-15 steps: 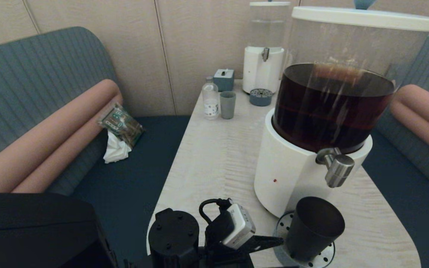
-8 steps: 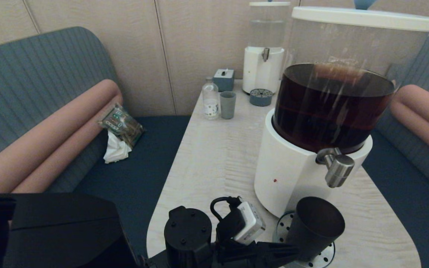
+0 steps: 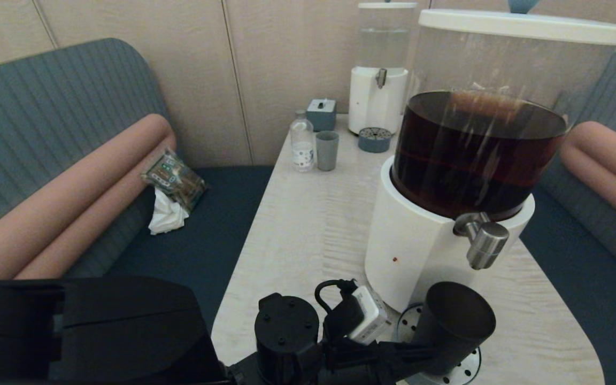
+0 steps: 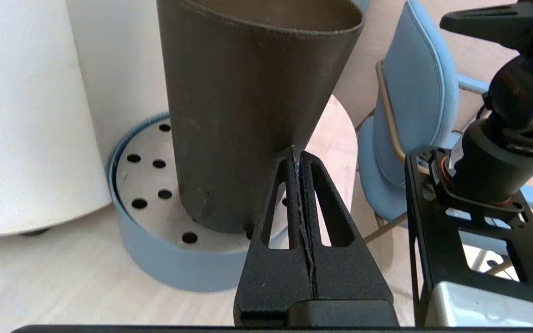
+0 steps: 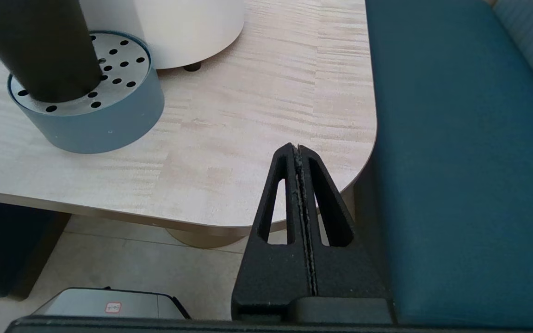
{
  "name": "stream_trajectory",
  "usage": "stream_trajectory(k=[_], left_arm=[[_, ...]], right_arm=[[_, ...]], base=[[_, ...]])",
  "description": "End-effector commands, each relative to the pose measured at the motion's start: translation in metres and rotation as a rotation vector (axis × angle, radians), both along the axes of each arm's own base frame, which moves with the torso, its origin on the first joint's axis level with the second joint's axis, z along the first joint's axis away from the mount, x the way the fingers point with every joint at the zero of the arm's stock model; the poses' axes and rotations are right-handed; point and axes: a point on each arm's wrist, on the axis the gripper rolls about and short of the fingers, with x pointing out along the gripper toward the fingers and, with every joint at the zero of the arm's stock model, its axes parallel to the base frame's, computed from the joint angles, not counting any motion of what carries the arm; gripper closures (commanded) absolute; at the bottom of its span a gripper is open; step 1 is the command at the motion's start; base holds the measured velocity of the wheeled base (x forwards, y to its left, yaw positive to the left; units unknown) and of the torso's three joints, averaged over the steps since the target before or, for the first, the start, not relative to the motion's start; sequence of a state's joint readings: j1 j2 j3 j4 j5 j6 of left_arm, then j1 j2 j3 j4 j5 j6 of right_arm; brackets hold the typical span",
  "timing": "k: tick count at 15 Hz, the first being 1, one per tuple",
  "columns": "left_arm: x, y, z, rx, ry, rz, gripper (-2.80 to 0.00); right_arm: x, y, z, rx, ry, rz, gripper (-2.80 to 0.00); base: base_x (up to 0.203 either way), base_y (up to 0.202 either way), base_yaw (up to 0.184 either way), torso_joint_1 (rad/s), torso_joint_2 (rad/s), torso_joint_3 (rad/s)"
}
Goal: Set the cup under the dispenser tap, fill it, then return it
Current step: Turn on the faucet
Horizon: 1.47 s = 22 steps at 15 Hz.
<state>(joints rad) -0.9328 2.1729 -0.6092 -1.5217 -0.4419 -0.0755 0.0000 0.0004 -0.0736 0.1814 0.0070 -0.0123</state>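
Note:
The black cup (image 3: 455, 326) stands on the round perforated drip tray (image 3: 467, 370), just below the steel dispenser tap (image 3: 483, 243) of the big dispenser of dark brown liquid (image 3: 474, 155). My left gripper (image 3: 430, 351) reaches in from the left at the table's near edge. It is shut and empty. In the left wrist view its tip (image 4: 298, 155) is right at the side of the cup (image 4: 243, 106), above the tray's blue wall (image 4: 164, 266). My right gripper (image 5: 297, 148) is shut and empty, low off the table's near right corner, with the cup (image 5: 40, 51) and tray (image 5: 104, 125) further off.
At the table's far end stand a clear-liquid dispenser (image 3: 380, 69), a small tray (image 3: 375, 140), a grey-green cup (image 3: 327, 151), a bottle (image 3: 302, 145) and a small box (image 3: 321, 114). Benches flank the table (image 3: 308, 224). A packet and tissue (image 3: 171, 187) lie on the left bench.
My left arm has moved right along the table's near edge, bringing its shut fingers up to the cup's side. The cup has stayed on the tray.

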Motion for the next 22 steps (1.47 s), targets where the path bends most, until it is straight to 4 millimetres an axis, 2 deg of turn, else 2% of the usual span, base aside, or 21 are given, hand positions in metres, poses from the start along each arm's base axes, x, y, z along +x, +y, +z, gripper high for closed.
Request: stream_trajectory(k=[1,9,12,17,20,22], left_arm=[[0.002,-0.003,-0.001,-0.007,-0.004,-0.003,0.00],[0.002,-0.008,0.000,-0.020,-0.014,-0.011,0.00],[-0.006,0.001,0.013,-0.031,-0.028,-0.013,0.00],[-0.031,0.045,0.042,-0.043,-0.037,0.039,0.00],[-0.009,0.087,0.075,-0.134,-0.082,0.302,0.00],[-0.001,0.114,0.096,-0.201,-0.118,0.431,0.00]], right_arm=[[0.000,0.000,0.000,0.000,0.001,0.001,0.00],[0.000,0.000,0.000,0.000,0.001,0.001,0.00],[0.000,0.000,0.000,0.000,0.001,0.001,0.00],[0.000,0.000,0.000,0.000,0.001,0.001,0.00],[0.000,0.000,0.000,0.000,0.001,0.001,0.00],[0.000,0.000,0.000,0.000,0.001,0.001,0.00]], base=[[0.000,0.000,0.000,0.000,0.00,0.000],[0.000,0.000,0.000,0.000,0.00,0.000],[0.000,0.000,0.000,0.000,0.00,0.000],[0.000,0.000,0.000,0.000,0.00,0.000],[0.000,0.000,0.000,0.000,0.00,0.000],[0.000,0.000,0.000,0.000,0.00,0.000]])
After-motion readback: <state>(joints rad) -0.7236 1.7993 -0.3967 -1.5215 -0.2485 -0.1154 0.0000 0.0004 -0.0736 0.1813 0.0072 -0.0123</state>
